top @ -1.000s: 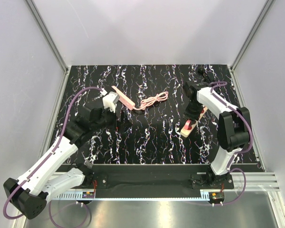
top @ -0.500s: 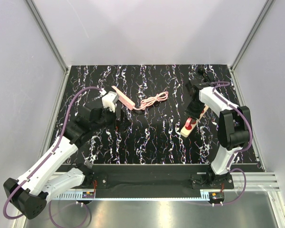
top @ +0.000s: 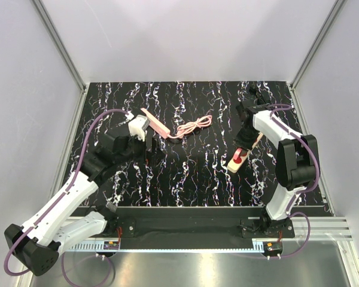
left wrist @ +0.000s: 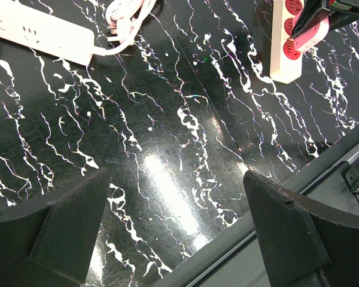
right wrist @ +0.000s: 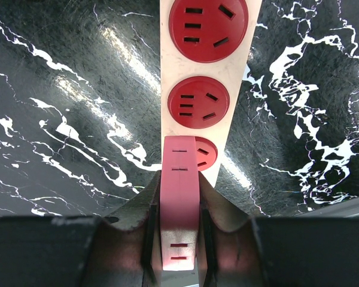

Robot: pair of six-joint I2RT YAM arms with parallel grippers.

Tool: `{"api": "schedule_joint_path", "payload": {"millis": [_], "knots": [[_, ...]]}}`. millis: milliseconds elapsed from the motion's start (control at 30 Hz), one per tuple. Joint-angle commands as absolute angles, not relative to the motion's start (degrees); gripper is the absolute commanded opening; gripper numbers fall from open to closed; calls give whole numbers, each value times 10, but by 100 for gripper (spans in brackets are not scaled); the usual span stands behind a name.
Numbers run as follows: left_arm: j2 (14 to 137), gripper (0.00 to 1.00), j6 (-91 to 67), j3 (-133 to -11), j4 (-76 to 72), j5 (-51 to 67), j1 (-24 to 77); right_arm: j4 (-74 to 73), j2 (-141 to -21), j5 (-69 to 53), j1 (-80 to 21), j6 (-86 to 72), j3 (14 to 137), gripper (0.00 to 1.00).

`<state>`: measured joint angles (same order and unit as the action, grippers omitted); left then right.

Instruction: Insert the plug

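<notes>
Table (top: 185, 179); pale strip (top: 156, 122); red-socket strip (right wrist: 198, 101)

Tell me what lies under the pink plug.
A red socket of the power strip; only its right edge shows. The pink plug, in the shut right gripper, covers the rest; its prongs are hidden.

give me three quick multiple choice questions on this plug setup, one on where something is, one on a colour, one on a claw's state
1. Where is the pink plug?
A) in the right claw, over the power strip
B) lying loose beside the strip
C) in the other arm's claw

2. What colour are the strip's sockets?
A) blue
B) red
C) green

3. How is the left claw?
A) shut on a cable
B) shut, empty
C) open, holding nothing

Answers:
1 A, the right wrist view shows the claw clamped on the plug above the strip.
2 B, the round socket faces are red.
3 C, its jaws stand wide apart over bare table.
</notes>
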<state>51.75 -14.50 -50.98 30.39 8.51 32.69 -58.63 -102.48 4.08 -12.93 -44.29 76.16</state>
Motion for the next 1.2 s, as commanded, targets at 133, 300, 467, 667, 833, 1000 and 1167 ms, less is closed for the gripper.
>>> {"api": "schedule_joint_path", "payload": {"millis": [133,300,467,667,833,1000,1167], "knots": [[512,99,-135,-514,293,76,330,-617,-1001,30,-126,-427,764,0],[512,99,-134,-515,293,76,330,-626,-998,30,-125,-423,772,0],[511,99,-134,-515,294,74,330,-629,-991,25,-125,-418,769,0],[510,99,-134,-515,293,74,330,-599,-976,25,-125,-421,741,0],[510,99,-134,-514,294,73,330,-591,-985,18,-125,-421,749,0],[508,99,-133,-515,293,69,330,-591,-996,21,-124,-419,755,0],[508,99,-133,-515,294,69,330,-593,-1004,25,-125,-419,751,0]]}}
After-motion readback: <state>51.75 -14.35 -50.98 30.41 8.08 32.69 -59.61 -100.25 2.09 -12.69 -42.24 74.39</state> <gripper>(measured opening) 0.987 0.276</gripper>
